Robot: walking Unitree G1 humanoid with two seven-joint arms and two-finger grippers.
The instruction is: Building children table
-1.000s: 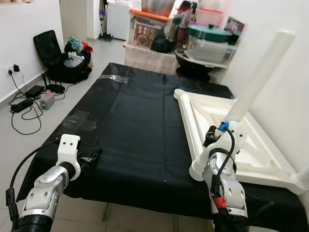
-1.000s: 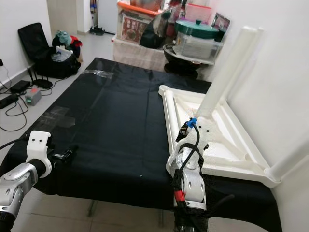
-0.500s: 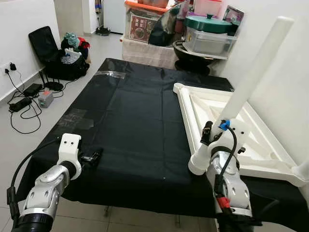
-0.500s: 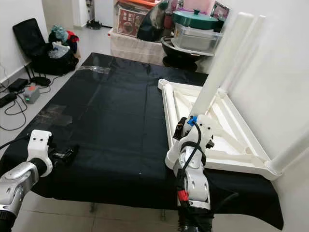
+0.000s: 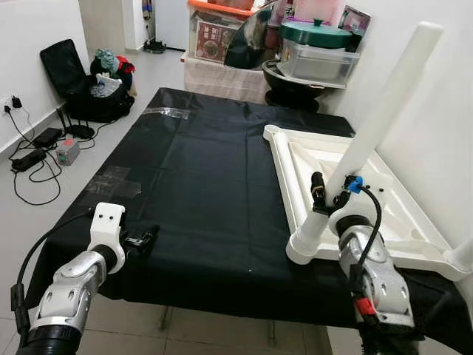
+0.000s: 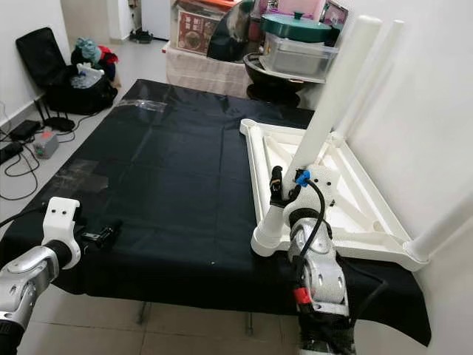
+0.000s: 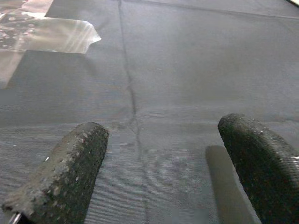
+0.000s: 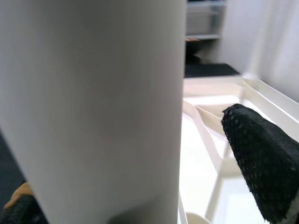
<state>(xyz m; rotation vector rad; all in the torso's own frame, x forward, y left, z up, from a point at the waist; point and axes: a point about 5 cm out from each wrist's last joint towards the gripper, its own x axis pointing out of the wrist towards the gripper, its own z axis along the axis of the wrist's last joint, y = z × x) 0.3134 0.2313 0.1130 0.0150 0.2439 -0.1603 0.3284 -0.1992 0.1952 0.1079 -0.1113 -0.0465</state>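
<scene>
Writing is unreadable anywhere; right end effector (image 5: 330,198) is open around white table leg (image 5: 377,118), left end effector (image 7: 163,172) released.

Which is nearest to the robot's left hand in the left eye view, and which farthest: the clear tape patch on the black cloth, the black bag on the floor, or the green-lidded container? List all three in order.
Measured from the left hand, low over the black cloth's near edge:
1. Clear tape patch, on the cloth just beyond the hand.
2. Black bag, on the floor, far left.
3. Green-lidded container, past the table's far end, to the right.
</scene>
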